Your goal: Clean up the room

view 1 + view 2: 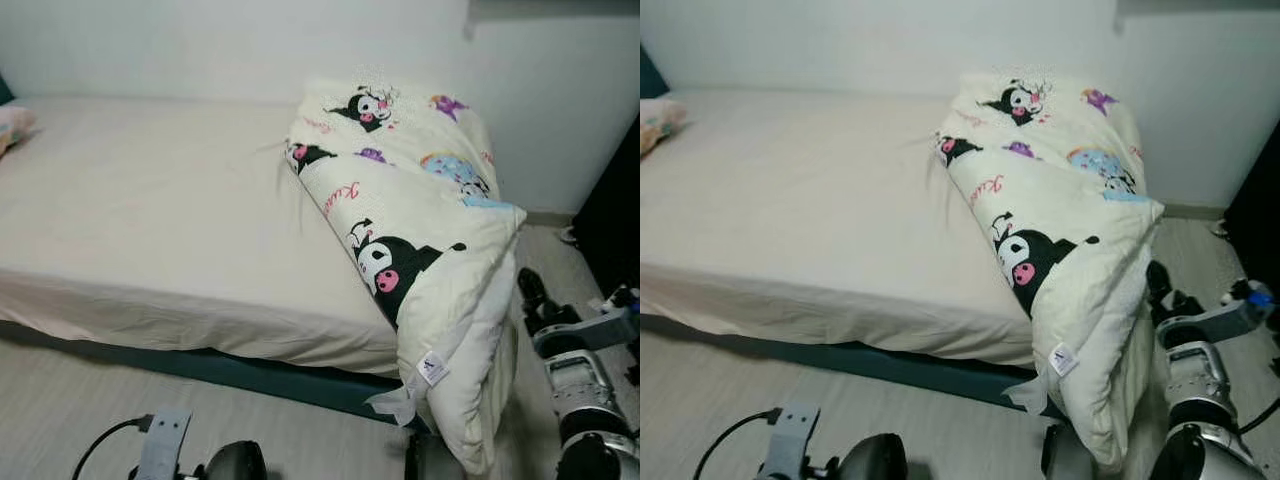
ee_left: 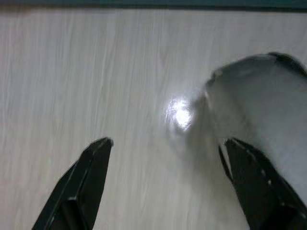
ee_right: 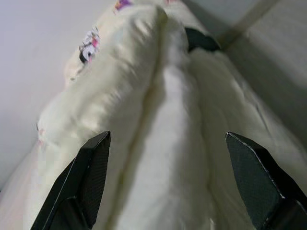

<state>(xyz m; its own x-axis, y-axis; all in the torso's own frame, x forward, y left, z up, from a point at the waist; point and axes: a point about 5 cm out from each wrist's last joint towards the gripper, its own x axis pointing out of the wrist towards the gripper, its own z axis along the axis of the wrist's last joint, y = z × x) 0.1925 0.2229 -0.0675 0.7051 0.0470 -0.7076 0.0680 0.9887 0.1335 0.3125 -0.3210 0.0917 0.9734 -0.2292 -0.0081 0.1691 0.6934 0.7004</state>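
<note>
Folded cartoon-print comforter (image 1: 420, 240) with unreadable white tag (image 1: 432, 368) on bed (image 1: 150, 220); right pincer (image 3: 168, 182) open against it.

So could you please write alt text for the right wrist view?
The open right end effector points at a folded cream comforter, its two black fingers spread either side of the thick fold. Cartoon prints and a pale wall lie beyond.

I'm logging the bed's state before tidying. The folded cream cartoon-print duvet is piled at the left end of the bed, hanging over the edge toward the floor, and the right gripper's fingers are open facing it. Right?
Not quite. The folded cream cartoon-print duvet is piled at the right end of the bed, as the left eye view shows. It does hang over the edge, and the right gripper faces it, fingers open.
</note>
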